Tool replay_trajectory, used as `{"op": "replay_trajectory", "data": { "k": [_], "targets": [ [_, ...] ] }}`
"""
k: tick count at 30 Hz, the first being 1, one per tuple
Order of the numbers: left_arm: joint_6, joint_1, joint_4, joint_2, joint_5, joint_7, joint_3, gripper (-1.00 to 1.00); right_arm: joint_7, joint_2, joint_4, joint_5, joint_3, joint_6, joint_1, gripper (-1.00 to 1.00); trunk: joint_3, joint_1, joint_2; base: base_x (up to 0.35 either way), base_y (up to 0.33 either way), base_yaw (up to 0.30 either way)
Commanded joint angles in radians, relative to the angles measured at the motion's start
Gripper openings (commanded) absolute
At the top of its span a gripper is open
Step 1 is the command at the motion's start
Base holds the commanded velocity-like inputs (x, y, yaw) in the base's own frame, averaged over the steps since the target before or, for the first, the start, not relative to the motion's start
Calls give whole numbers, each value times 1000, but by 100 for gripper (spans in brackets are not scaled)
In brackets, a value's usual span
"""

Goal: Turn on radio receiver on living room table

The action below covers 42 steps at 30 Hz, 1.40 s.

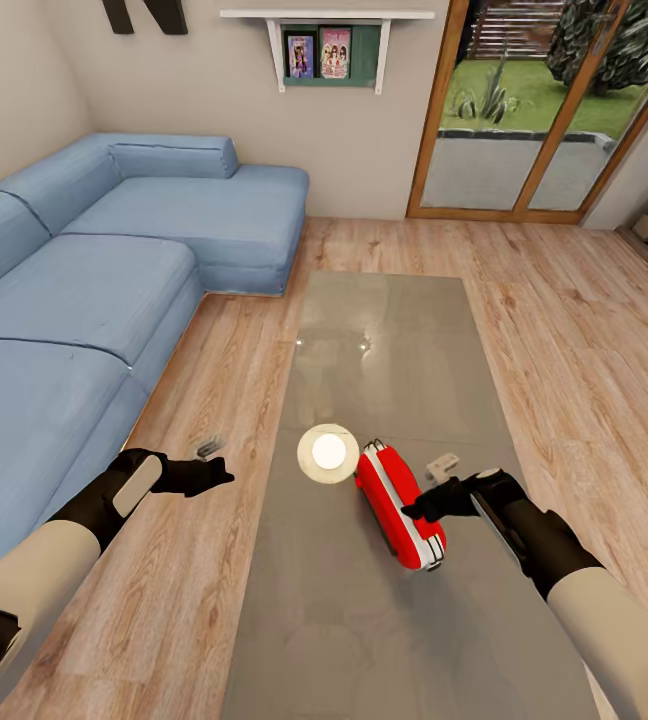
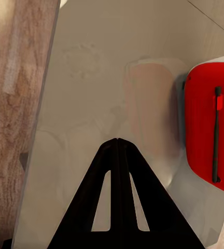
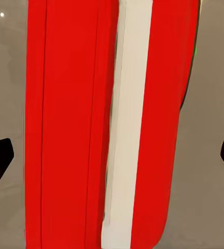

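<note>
Our right gripper (image 3: pixel 112 150) is spread around the radio receiver (image 1: pixel 400 505); contact unclear. Off-center push could skid it across the table (image 1: pixel 384 330). Left gripper (image 2: pixel 118 141) pressed together.

On the wall (image 1: pixel 24 90) above the sofa (image 1: pixel 94 270) there is the lower part of a big dark letter (image 1: pixel 144 14). It looks like an N, but the frame edge cuts its top. Right of the letter, a shelf (image 1: pixel 326 16) holds two pink covers (image 1: pixel 319 53); their print is too small to read. The radio (image 1: pixel 400 508) carries no readable text.
</note>
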Motion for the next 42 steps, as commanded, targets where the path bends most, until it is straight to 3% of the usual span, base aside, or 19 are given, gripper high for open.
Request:
{"op": "replay_trajectory", "data": {
  "k": [1,4,6,7,8,10,12,14,23,31,42],
  "targets": [
    [0,0,0,0,0,0,0,-100,3,-3,-9,0,0,1,0,100,0,0,0,0,0,0],
    [1,0,-2,0,1,0,0,-100,15,-19,-112,-6,0,41,0,100,0,0,0,0,0,0],
    [1,0,-4,-1,1,-1,0,-100,25,-48,-219,-11,1,128,0,100,0,0,0,0,0,0],
    [1,0,-6,-1,1,-1,0,-100,38,-75,-307,-22,1,211,0,100,0,0,0,0,0,0],
    [1,0,-6,-1,1,-1,0,-100,45,-84,-334,-29,0,236,0,100,0,0,0,0,0,0],
    [2,0,-10,-1,1,0,0,-100,80,-132,-436,-82,0,329,0,100,0,0,0,0,0,0],
    [2,0,-15,-2,1,0,0,-100,97,-168,-471,-125,1,360,0,100,0,0,0,0,0,0],
    [3,0,-18,-2,1,0,0,-100,104,-186,-484,-155,1,366,0,100,0,0,0,0,0,0],
    [16,0,-22,1,7,-4,-1,-100,110,-199,-492,-175,1,366,0,100,0,0,0,-36,0,0],
    [49,0,-78,6,9,-5,-2,-100,110,-199,-492,-176,0,366,0,100,0,0,0,-309,0,0],
    [49,0,-85,6,6,-4,-2,-100,110,-199,-488,-177,0,366,0,100,0,0,0,-297,0,0]
  ]
}}
